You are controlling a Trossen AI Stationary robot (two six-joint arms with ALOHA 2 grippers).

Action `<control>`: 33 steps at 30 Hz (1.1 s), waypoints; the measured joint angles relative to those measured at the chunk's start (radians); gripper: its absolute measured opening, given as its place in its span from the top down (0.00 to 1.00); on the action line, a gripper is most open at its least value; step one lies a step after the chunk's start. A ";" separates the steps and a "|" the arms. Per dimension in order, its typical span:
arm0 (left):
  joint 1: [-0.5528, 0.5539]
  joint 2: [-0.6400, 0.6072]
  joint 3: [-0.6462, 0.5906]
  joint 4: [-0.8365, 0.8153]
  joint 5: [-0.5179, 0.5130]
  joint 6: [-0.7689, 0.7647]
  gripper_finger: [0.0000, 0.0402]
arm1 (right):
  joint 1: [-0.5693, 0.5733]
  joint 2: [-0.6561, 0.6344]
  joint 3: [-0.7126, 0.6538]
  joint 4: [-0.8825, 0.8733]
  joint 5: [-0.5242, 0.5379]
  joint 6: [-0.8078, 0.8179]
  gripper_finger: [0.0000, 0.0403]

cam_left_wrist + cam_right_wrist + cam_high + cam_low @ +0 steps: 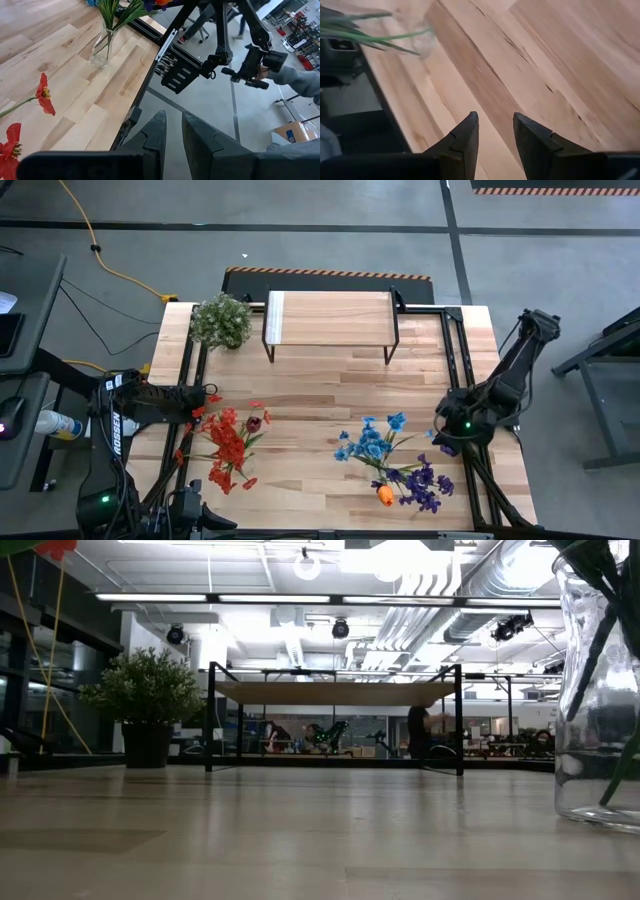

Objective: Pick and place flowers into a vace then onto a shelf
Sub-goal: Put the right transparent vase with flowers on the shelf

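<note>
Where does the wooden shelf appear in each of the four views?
High view: shelf at the table's far edge, middle.
Low view: shelf in the centre, far off.
Left wrist view: not in it.
Right wrist view: not in it.
Landmark: potted plant beside the shelf.

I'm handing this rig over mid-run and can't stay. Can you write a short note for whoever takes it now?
Left gripper: at the table's front edge, left of the middle, nothing between its fingers.
Right gripper: low over bare wood near the right edge, fingers apart, holding nothing.
Red flowers stand front left; blue and purple flowers with an orange tulip stand front right in a glass vase.
Shelf at the back: top bare; potted plant beside it.
Left to do: nothing is on the shelf yet.
</note>
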 joint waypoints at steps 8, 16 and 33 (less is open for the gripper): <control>0.000 0.000 0.000 0.000 0.000 0.001 0.76 | 0.005 0.123 0.000 0.015 -0.037 -0.005 0.72; 0.000 0.000 0.000 0.001 0.025 -0.001 0.76 | 0.095 0.246 0.001 0.020 0.011 0.015 0.72; 0.000 0.000 0.000 0.006 0.015 -0.002 0.76 | 0.169 0.404 0.002 0.214 0.229 -0.101 0.72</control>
